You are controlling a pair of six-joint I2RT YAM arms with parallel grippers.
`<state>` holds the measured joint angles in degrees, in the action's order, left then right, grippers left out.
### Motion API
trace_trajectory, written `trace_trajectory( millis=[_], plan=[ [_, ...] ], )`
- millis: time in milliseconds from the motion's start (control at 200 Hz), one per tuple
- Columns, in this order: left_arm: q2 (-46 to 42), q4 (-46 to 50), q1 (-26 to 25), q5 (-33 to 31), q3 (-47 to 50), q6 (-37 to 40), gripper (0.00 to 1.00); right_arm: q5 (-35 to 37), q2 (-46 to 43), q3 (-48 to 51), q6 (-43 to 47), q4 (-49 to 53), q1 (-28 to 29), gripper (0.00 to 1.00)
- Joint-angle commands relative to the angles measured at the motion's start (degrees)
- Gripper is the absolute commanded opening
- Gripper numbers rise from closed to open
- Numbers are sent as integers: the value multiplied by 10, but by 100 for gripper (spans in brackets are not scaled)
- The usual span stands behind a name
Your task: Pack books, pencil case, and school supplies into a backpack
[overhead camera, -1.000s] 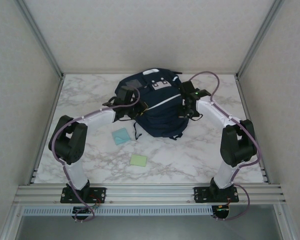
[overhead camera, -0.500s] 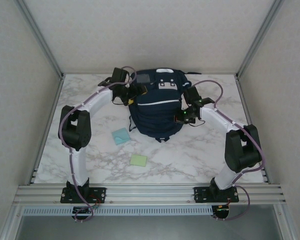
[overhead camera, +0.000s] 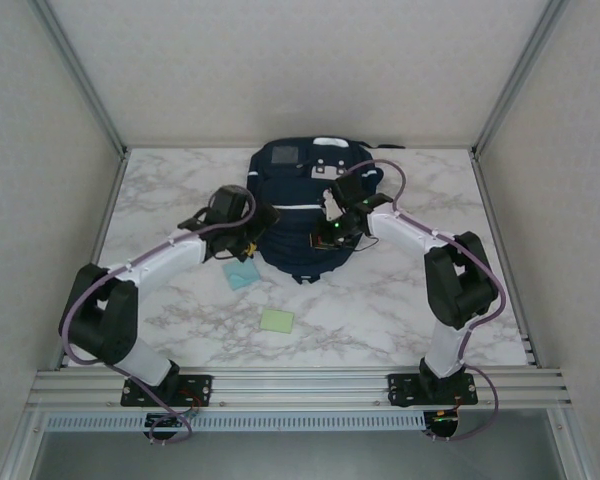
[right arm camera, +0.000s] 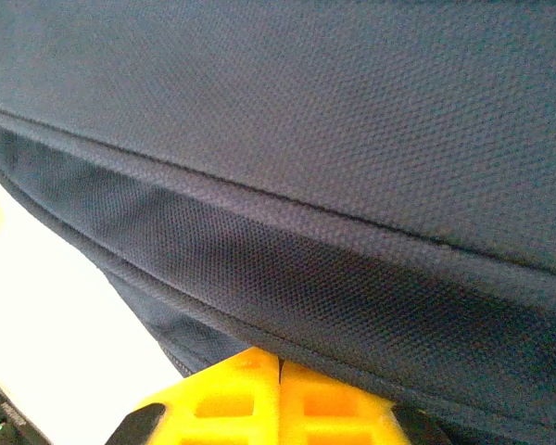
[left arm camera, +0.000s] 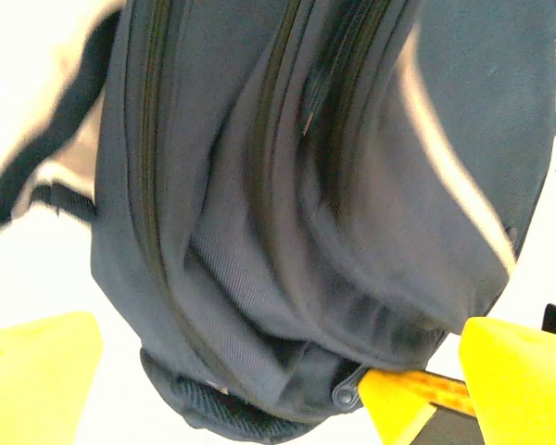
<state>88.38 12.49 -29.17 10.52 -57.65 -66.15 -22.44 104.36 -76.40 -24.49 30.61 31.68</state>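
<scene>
The navy backpack [overhead camera: 302,195] lies flat at the back middle of the table, grey patch toward the far wall. My left gripper [overhead camera: 244,228] hangs open at its near left side. In the left wrist view its yellow fingers [left arm camera: 37,375] stand wide apart before the zipped folds of the backpack [left arm camera: 287,185]. My right gripper [overhead camera: 330,230] sits on the bag's near end; its fingertips [right arm camera: 259,380] are pressed together on a seam of the backpack [right arm camera: 334,185]. A light-blue pad [overhead camera: 243,273] and a pale-green pad [overhead camera: 276,320] lie on the table. Books and pencil case are out of view.
The marble table [overhead camera: 400,300] is walled by a metal frame on three sides. Both pads lie in front of the bag, toward the left arm. A zip pull [left arm camera: 347,397] hangs at the bag's lower edge beside the left gripper's yellow fingers [left arm camera: 403,399].
The left gripper opened, let go of the bag's side, swung back and then came to its near left. The backpack straightened. The right gripper moved left along it, still shut.
</scene>
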Motion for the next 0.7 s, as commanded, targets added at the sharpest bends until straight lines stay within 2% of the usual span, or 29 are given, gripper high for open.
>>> trace_trajectory(
  millis=[0, 80, 185, 300, 360, 385, 556, 696],
  plan=[
    [-10, -58, -23, -43, 23, -95, 98, -39, 6, -17, -5, -41, 19, 0],
    [20, -102, -31, -31, 12, -107, 99, -46, 0, -3, -6, -43, 23, 0],
    [72, -100, -39, -26, -33, -94, 99, -50, -15, 19, -5, -41, 27, 0],
    [123, -106, -40, -34, -58, -93, 93, -38, -35, 42, 9, -24, 26, 0],
    [145, -116, -36, -38, -62, -86, 82, -32, -41, 47, 22, -5, 26, 0],
    [152, -114, -34, -40, -65, -83, 74, -29, -44, 49, 28, 3, 27, 0],
    [180, -98, -14, -33, -82, -49, 0, 35, -62, 58, 66, 64, 19, 0],
    [152, -75, -14, -33, -80, -34, 0, 117, -61, 49, 89, 110, -5, 0]
  ],
)
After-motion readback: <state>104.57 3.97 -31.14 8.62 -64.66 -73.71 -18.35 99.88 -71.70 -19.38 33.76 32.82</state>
